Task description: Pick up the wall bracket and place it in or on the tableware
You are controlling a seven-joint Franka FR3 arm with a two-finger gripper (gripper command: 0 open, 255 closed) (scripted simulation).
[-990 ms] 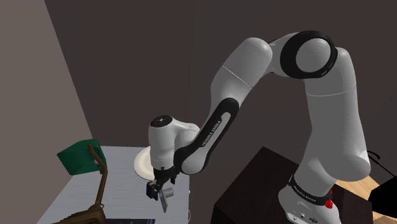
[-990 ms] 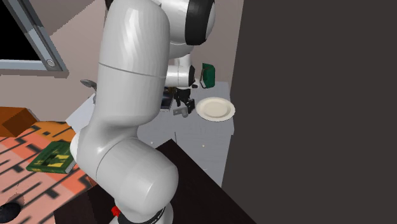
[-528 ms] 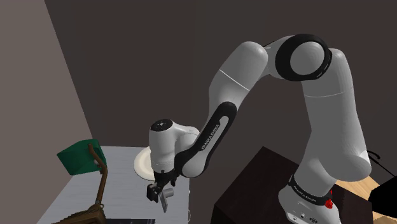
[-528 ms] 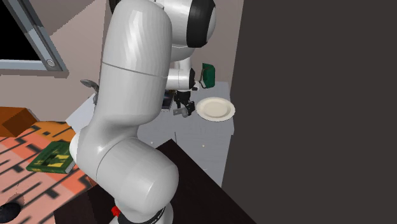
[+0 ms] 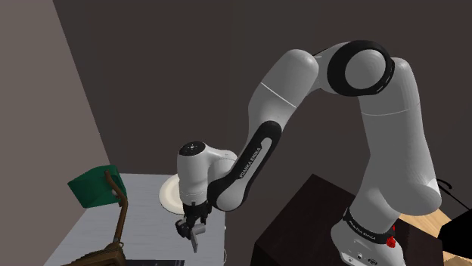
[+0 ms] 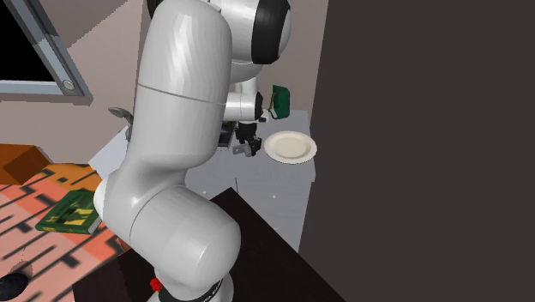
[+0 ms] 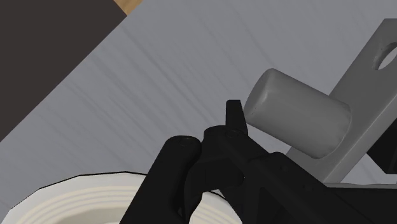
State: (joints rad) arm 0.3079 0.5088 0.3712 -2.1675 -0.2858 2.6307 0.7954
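The pick-up is not yet complete: the wall bracket [image 5: 196, 242] is still resting on the bench [image 5: 151, 227], just beside the plate [image 5: 169, 195] on its stand-facing side and not yet over it. Grasp, transfer across to the plate and release are remaining. The gripper is beside the grey bracket, its black fingers closed next to the peg.

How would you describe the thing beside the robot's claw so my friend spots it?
Start at the grey table below the white arm, then find the black claw beside the round cream plate. Just beside the claw is the wall bracket: unlike the plate, a flat grey strip with a hole and a stubby peg.
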